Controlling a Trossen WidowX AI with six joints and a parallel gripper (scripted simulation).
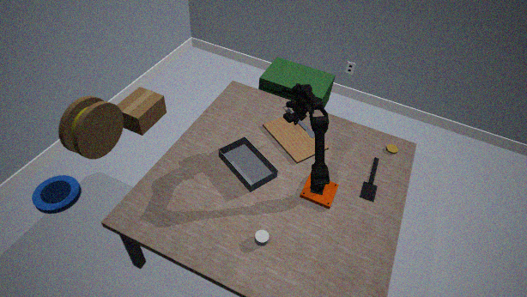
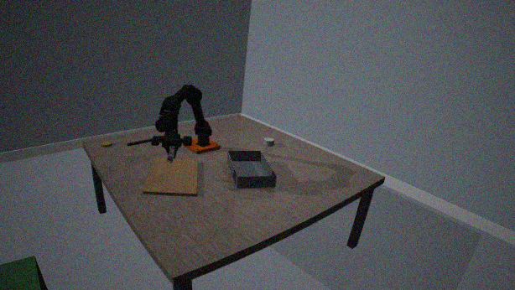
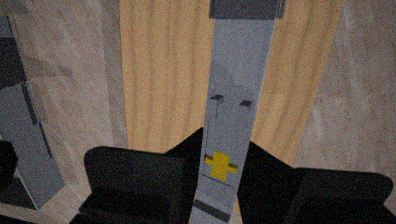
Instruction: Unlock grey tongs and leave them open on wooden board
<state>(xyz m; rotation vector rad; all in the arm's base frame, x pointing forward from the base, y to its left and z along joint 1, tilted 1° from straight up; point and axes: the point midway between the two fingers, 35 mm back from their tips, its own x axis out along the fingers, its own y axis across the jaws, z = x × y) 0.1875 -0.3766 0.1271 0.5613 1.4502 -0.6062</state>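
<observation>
The grey tongs (image 1: pixel 306 128) (image 2: pixel 170 155) (image 3: pixel 239 60) are held over the wooden board (image 1: pixel 296 150) (image 2: pixel 172 182) (image 3: pixel 155 60). My gripper (image 1: pixel 290 111) (image 2: pixel 171 146) (image 3: pixel 217 134) is shut on them, with a black finger on each side near their yellow cross-shaped mark in the wrist view. They slant down from the gripper, and their lower end is near the board's edge close to the arm. Whether it touches the board is unclear. The tong arms look close together; whether the lock is engaged cannot be told. The roasting tin (image 1: pixel 263 182) (image 2: pixel 256 182) has no tongs on it.
The tin stands beside the board. A white round object (image 1: pixel 262 236) (image 2: pixel 268 142), a black spatula-like tool (image 1: pixel 368 191) and a yellow disc (image 1: pixel 391 148) (image 2: pixel 106 144) lie farther off on the table. A green box (image 1: pixel 296 73) stands beyond the table's edge.
</observation>
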